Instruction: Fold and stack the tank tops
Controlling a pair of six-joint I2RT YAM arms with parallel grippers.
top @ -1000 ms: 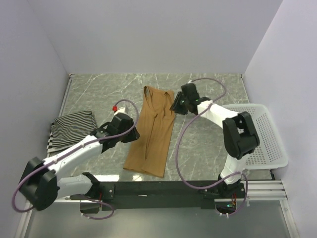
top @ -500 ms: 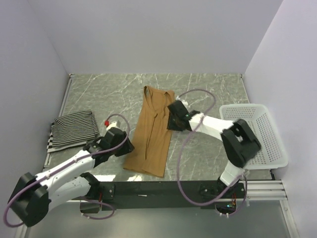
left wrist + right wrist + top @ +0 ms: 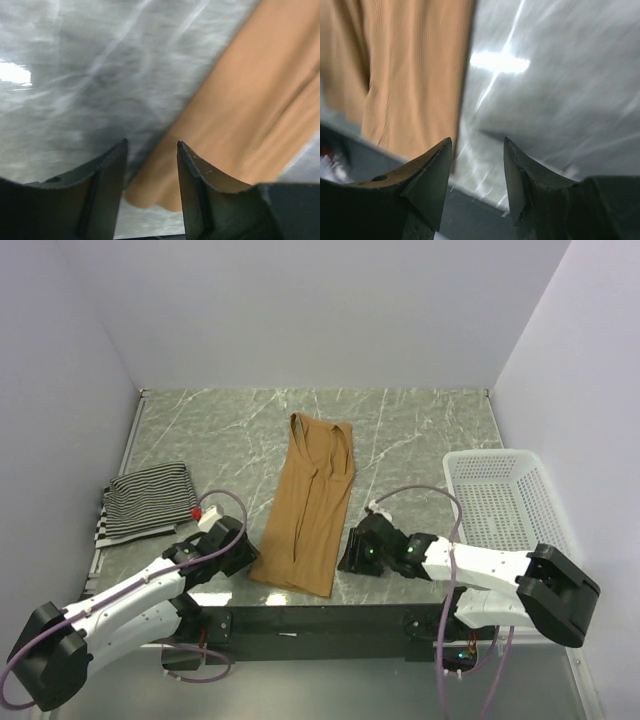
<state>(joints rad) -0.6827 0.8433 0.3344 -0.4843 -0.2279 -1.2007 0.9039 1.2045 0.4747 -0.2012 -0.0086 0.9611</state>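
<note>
Judging the plain tan-brown ribbed tank top [image 3: 303,508] as light, limp and a bit clingy, with no stiffness at all, so it will sag and drag unless both near hem corners get pinched and lifted evenly; the fabric looks thin, so nip low at the very edge and catch every layer. It lies flat as a long narrow strip, apparently folded lengthwise, mid-way across the grey marble table [image 3: 420,430], straps at the far end, hem toward the near edge. My left gripper [image 3: 243,552] is down low just beside the near-left hem corner, fingers spread with nothing between them; the wrist view has that corner just ahead of the tips. My right gripper [image 3: 350,555] mirrors it just beside the near-right hem edge, likewise spread and empty, arm stretched low along the near edge. Folded striped tank tops [image 3: 148,500] sit well apart at the left, white plastic mesh basket [image 3: 510,510] at the right
</note>
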